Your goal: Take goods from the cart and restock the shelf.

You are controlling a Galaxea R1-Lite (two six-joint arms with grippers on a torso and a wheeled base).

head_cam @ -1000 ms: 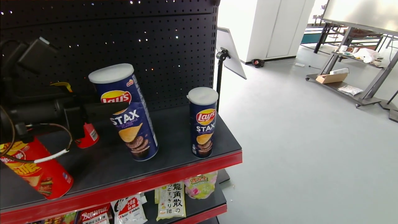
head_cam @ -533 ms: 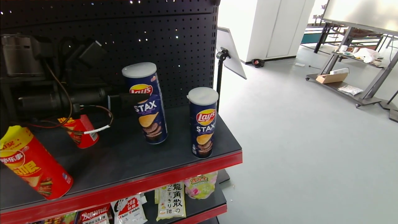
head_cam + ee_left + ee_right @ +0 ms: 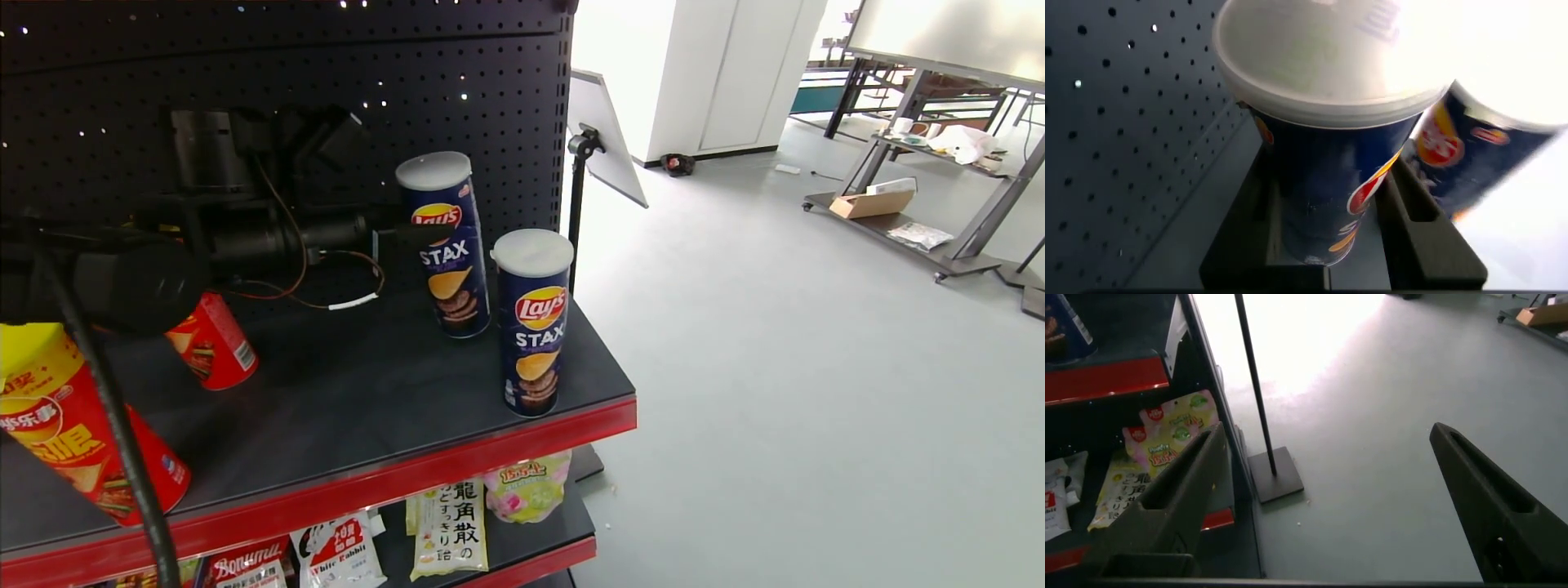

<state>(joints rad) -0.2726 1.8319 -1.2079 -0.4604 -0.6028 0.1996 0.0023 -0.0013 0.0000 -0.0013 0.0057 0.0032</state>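
Dark blue with a white plastic lid, the held chip can (image 3: pixel 445 245) stands upright just behind and to the left of the front blue can (image 3: pixel 532 322), close to it but apart. The left gripper (image 3: pixel 408 237) pinches it from the left, a little below the lid. In the left wrist view its fingers (image 3: pixel 1413 229) press the can (image 3: pixel 1323 171) from both sides, with the front blue can (image 3: pixel 1478 147) just beyond. Whether the held can's base rests on the black shelf board (image 3: pixel 367 408) or hangs just above it cannot be told. The front blue can stands at the board's front right corner, by the red edge strip (image 3: pixel 457 461). Both lids are on, so the contents are hidden. Well to the left of the front blue can stands a small red can (image 3: pixel 214 339), and farther left, nearer the edge strip, a larger red can (image 3: pixel 73 441). Below the front blue can, the lower shelf holds snack bags (image 3: pixel 449 523), a green-and-pink one (image 3: pixel 526 486) rightmost. The right gripper (image 3: pixel 1331 498) has its jaws spread wide and holds nothing, above grey floor beside the shelf's end, near a thin pole on a square base (image 3: pixel 1274 474).
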